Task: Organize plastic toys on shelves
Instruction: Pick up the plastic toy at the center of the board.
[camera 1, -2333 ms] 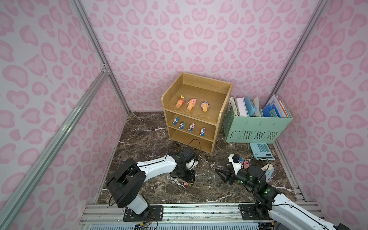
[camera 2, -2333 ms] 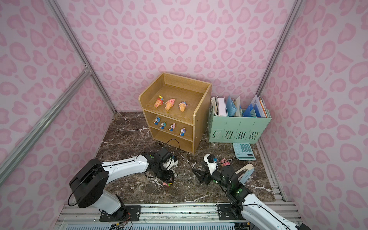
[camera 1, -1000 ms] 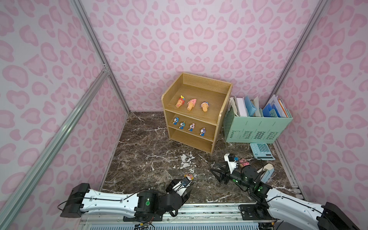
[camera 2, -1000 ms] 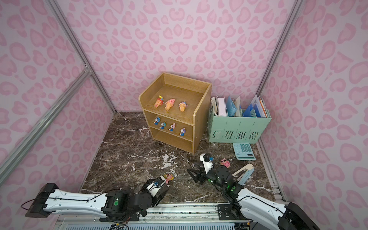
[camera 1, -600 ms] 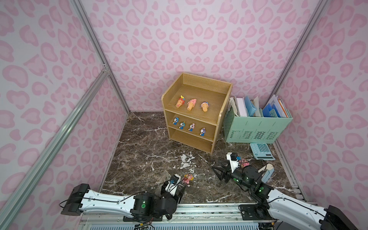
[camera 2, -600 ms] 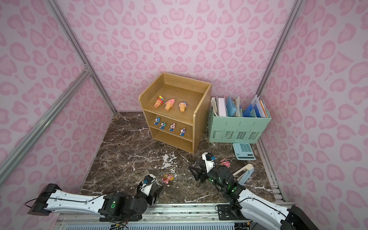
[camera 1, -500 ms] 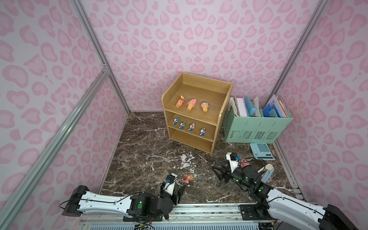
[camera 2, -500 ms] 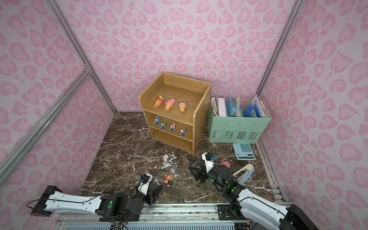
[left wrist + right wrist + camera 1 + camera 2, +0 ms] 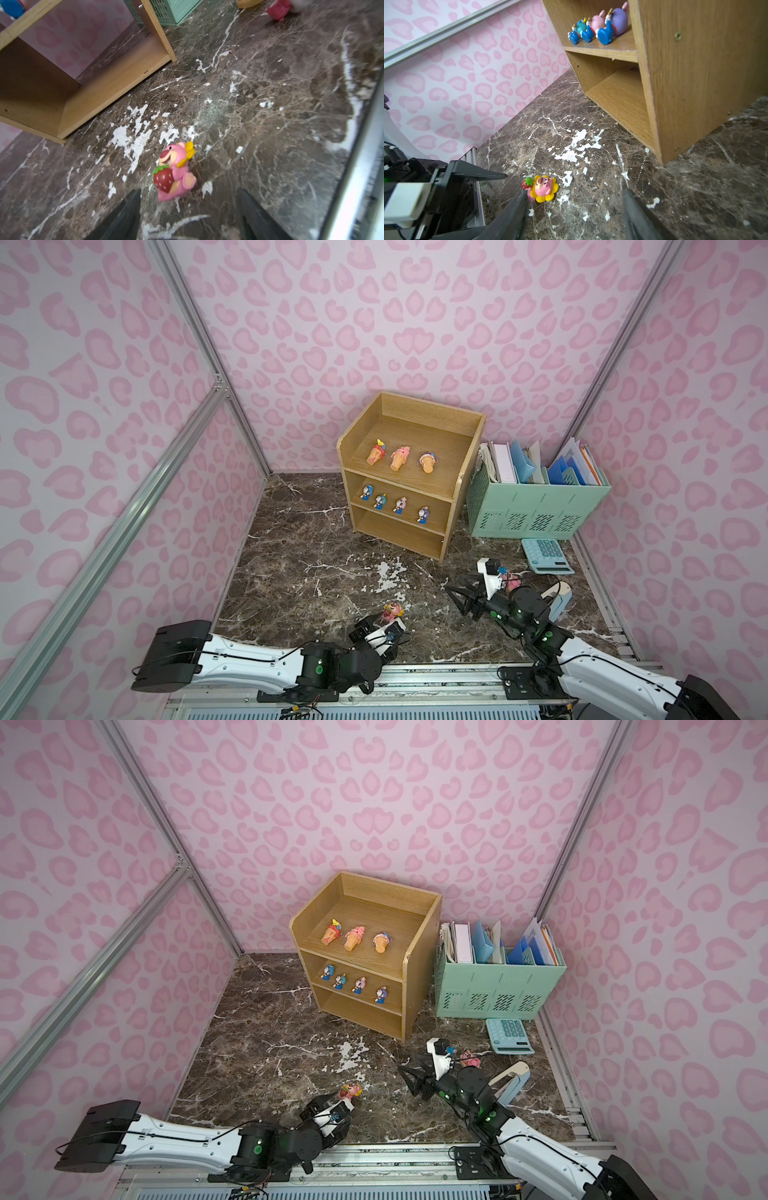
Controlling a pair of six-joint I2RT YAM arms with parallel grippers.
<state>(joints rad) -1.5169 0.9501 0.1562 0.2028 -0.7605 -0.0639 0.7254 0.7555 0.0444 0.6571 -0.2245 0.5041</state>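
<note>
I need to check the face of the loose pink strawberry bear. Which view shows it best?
The left wrist view: the pink strawberry bear stands close and large, face and strawberry clear. The right wrist view shows the bear smaller, from above its head. Both top views give only a tiny pink speck.

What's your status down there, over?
Left gripper open, just short of the pink bear toy on the marble. Right gripper open, empty. Second pink toy beside right wrist. Nothing blocking the shelves; bottom tier bare.
</note>
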